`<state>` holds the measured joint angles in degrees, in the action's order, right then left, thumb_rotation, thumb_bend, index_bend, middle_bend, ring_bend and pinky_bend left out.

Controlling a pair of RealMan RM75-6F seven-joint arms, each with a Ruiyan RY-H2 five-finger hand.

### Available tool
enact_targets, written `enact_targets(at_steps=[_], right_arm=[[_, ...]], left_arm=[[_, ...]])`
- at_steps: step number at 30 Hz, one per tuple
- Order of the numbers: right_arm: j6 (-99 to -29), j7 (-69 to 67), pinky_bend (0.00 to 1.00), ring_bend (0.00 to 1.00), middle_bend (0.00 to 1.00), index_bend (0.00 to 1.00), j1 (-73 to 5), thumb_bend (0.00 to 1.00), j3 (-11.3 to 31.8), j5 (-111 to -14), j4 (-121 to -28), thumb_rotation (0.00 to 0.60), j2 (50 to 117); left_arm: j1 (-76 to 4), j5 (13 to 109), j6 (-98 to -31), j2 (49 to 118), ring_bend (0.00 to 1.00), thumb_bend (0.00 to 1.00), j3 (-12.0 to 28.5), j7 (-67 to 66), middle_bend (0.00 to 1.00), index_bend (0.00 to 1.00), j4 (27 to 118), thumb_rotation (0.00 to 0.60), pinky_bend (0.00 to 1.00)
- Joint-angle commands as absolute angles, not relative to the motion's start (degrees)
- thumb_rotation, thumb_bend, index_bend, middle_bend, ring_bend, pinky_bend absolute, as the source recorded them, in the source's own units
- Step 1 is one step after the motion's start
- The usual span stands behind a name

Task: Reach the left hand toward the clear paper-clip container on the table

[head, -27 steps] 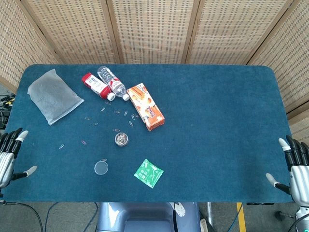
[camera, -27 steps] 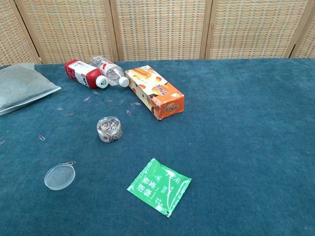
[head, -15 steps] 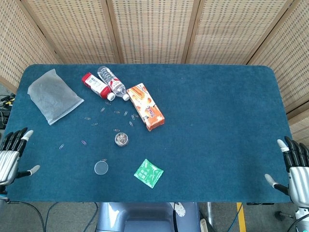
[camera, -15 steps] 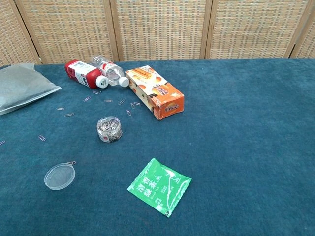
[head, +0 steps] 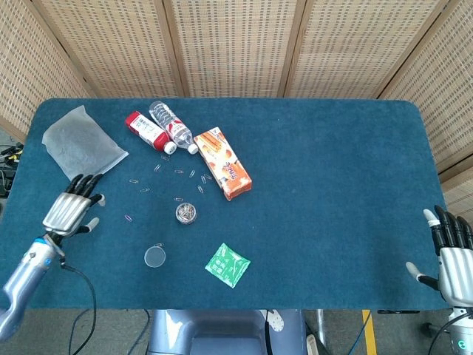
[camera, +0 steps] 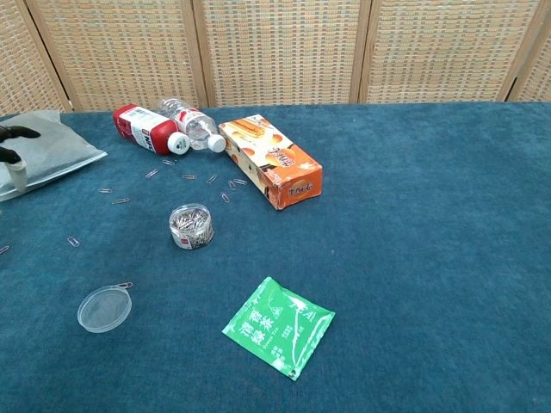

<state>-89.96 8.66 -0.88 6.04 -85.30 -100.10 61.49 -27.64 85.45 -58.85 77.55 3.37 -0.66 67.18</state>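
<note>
Blue felt is covering the table (head: 332, 185), with woven screens (head: 236, 44) standing behind. The clear paper-clip container (head: 186, 214) — lidless, full of clips — is sitting left of centre. The left hand (head: 70, 211) is hovering left of it, fingers spread, grasping nothing.

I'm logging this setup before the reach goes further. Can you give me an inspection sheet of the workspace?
Surface: blue felt table, loose paper clips scattered on it.
Job's things: clear paper-clip container upright, open, full of clips; its clear lid lies apart, nearer the robot.
Clutter: red-labelled bottle and water bottle on their sides; orange box; green sachet; grey pouch.
Hands: left hand over the table, fingers apart, holding nothing, well left of the container; right hand at the table's right edge, fingers apart, empty.
Cables: dark cable by the left arm.
Surroundings: woven screen panels behind the table.
</note>
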Motion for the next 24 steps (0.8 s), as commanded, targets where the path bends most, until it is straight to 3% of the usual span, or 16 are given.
enact_targets(at_steps=[1, 24], right_arm=[[-89.5, 9.3, 0.0, 0.0, 0.0, 0.01, -1.1, 0.0, 6.3, -84.5, -100.1, 0.6, 61.8], [-89.1, 9.7, 0.0, 0.0, 0.0, 0.01, -1.5, 0.0, 6.4, -83.6, -99.7, 0.6, 62.2]], left_arm=[[-30.6, 85.5, -54.9, 81.8, 0.0, 0.32, 3.0, 0.8, 0.0, 0.43, 62.2, 0.6, 0.0], [-34.2, 89.3, -54.2, 91.7, 0.0, 0.36, -0.7, 5.8, 0.0, 0.5, 49.0, 0.6, 0.0]])
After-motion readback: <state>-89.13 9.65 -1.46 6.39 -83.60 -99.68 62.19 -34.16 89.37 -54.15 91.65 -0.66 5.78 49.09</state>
